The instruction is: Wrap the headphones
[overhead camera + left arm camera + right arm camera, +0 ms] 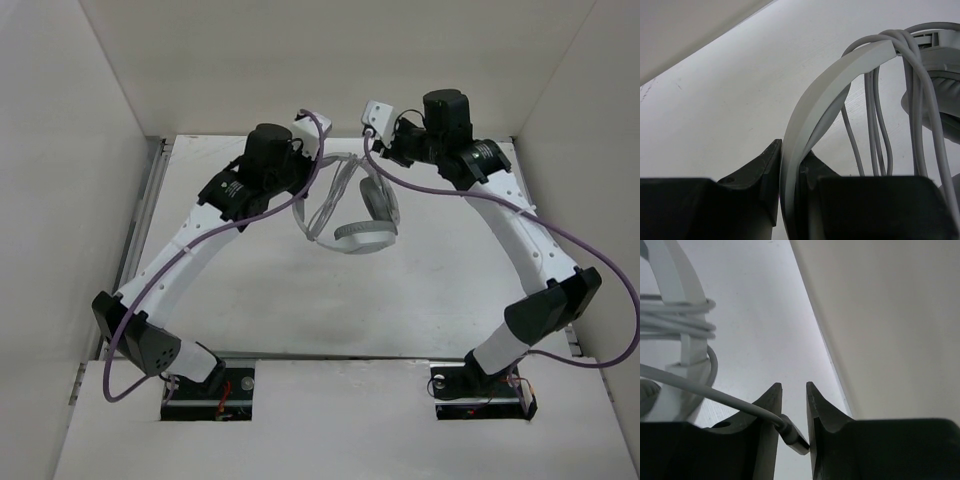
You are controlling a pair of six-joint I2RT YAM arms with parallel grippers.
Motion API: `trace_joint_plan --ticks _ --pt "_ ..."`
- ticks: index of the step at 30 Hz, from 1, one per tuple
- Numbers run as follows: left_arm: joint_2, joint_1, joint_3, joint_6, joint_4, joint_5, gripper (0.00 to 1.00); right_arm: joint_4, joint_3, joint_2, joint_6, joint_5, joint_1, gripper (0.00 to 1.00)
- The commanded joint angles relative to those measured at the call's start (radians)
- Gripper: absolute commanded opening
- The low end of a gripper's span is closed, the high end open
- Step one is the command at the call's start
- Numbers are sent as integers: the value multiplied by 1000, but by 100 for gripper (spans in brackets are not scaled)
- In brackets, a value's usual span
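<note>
The light grey headphones [365, 236] hang in the air above the back middle of the table, between my two grippers. My left gripper [306, 192] is shut on the headband [815, 95], which runs up between its jaws [791, 149]. The thin grey cable [900, 42] is looped several times round the band near one earcup [940, 95]; loose loops hang down. My right gripper [376, 150] is just right of the band and is letting go of the cable's small plug [796, 434] between its narrowly parted jaws [794, 386]. The cable coils [685, 322] lie to its left.
White enclosure walls stand at the back and both sides, the back one close behind my right gripper [890, 315] and behind my left one [680, 30]. Purple arm cables [560, 240] loop beside each arm. The white tabletop [330, 300] lies below the headphones.
</note>
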Motion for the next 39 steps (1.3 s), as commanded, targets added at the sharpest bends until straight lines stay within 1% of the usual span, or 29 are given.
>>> trace_joint_plan --ticks 1,7,11,18,22,26,31,35,39 --pt "-71 7 -9 -31 42 51 0 -27 11 -28 1 -124 -44 33" --pt "-72 1 14 -55 24 106 0 -48 -15 4 7 -201 -81 39" --pt "-74 -7 42 -82 1 162 0 -32 -49 24 22 -213 -76 39" --pt "-75 -16 66 -100 -4 180 0 -2 -97 60 50 -216 -65 38" --pt "-82 30 74 -115 -3 180 0 -1 -147 52 51 -256 -70 38" --pt "-83 91 89 -164 5 214 0 1 -199 32 88 -348 -122 38" --pt "-69 114 105 -180 11 222 0 13 -239 0 163 -438 -157 39" --pt "-52 123 103 -190 27 214 0 43 -299 -29 200 -463 -176 39" --pt "-37 148 57 -198 68 188 0 88 -403 -95 221 -460 -206 39"
